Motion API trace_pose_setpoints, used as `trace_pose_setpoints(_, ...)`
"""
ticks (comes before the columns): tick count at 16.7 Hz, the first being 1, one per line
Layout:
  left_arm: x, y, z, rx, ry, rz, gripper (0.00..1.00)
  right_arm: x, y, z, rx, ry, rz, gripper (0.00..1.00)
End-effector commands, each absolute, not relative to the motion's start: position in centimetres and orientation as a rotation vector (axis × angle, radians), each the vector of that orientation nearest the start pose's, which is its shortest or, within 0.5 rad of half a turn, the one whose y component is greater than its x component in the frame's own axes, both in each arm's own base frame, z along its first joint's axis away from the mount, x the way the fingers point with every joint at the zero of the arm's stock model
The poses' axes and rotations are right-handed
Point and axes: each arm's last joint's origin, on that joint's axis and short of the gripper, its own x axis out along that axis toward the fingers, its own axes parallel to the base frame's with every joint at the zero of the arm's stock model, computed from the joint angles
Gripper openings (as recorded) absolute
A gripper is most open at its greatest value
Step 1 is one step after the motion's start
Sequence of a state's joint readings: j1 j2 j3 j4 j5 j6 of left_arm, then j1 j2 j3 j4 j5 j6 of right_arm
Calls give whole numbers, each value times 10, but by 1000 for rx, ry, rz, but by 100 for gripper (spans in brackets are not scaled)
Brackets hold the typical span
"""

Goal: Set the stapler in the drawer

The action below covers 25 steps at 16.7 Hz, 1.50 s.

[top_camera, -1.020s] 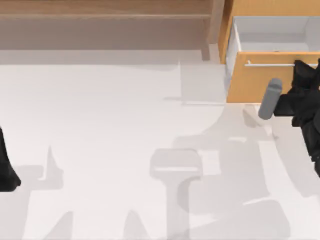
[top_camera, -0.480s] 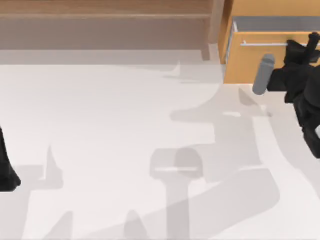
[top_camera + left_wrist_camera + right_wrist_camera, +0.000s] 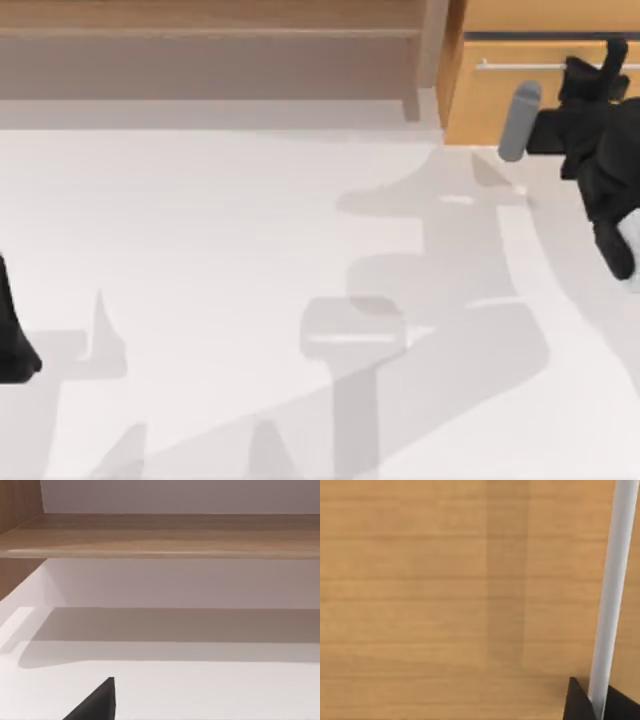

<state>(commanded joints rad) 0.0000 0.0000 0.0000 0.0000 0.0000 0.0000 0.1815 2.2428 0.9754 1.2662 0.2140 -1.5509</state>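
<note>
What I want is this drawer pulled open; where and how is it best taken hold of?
Grip the drawer by its silver bar handle, coming straight at the front from the table side. The bar is thin and horizontal across a flat wooden face, the only graspable part. The right end effector sits at it.

Site: rendered simulation, office-like bench | Evidence I logged: plain white table (image 3: 200, 250); brown wooden shelf unit (image 3: 210, 45) along its far edge; orange-tan drawer (image 3: 500, 95) with silver bar handle (image 3: 530, 65) at far right | Surfaces were flat-shaded, uncluttered.
</note>
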Motion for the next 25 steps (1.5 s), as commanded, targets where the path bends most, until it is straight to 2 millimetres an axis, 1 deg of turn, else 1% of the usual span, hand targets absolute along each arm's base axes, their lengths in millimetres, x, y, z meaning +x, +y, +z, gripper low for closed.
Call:
trace_pose_setpoints(1,106,-1,160,0,0,0,100,422,73,93,-1559,-5,-19,0)
trace_pose_setpoints(3,106,-1,160,0,0,0,100,435,72,92,-1561,3,-11,0)
trace_pose_setpoints(5,106,-1,160,0,0,0,100,439,72,88,-1565,13,4,0)
trace_pose_setpoints(8,106,-1,160,0,0,0,100,439,72,88,-1565,13,4,0)
trace_pose_setpoints(21,106,-1,160,0,0,0,100,439,72,88,-1565,13,4,98)
trace_pose_setpoints(22,106,-1,160,0,0,0,100,439,72,88,-1565,13,4,100)
trace_pose_setpoints(25,106,-1,160,0,0,0,100,439,72,88,-1565,13,4,100)
